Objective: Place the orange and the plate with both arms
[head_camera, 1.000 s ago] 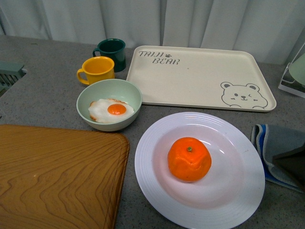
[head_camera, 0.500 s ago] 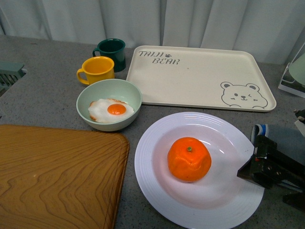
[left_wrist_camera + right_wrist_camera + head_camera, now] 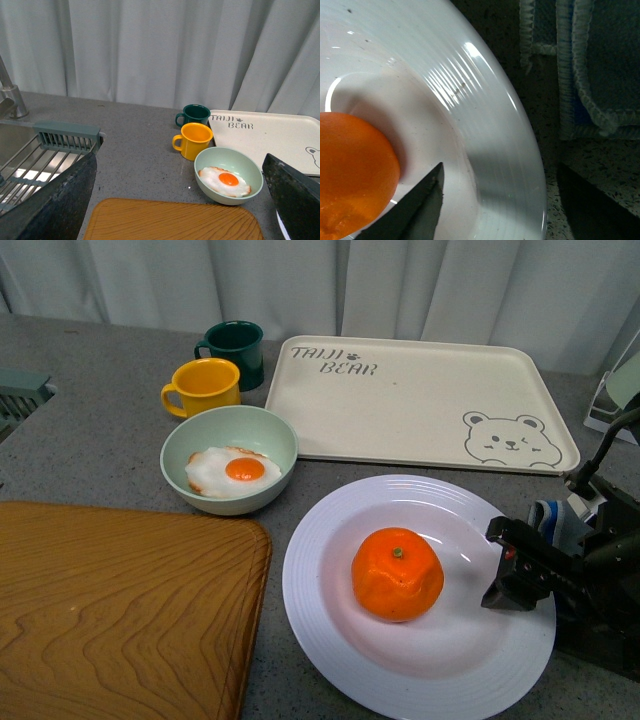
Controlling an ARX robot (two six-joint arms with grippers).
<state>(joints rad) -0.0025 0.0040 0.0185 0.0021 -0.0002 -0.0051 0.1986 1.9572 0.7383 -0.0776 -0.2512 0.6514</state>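
Moving in from the right edge since half a second ago, the black right pincer (image 3: pixel 505 568) now reaches over the rim of the large round glossy white plate (image 3: pixel 325 625). In the right wrist view its fingers (image 3: pixel 417 207) stand released, one over the plate's well and the other outside the rim, gripping nothing. The bright, lumpy-skinned orange (image 3: pixel 397 574) sits at the plate's middle, near that pincer. The left pincer (image 3: pixel 180 167) hangs spread wide and empty.
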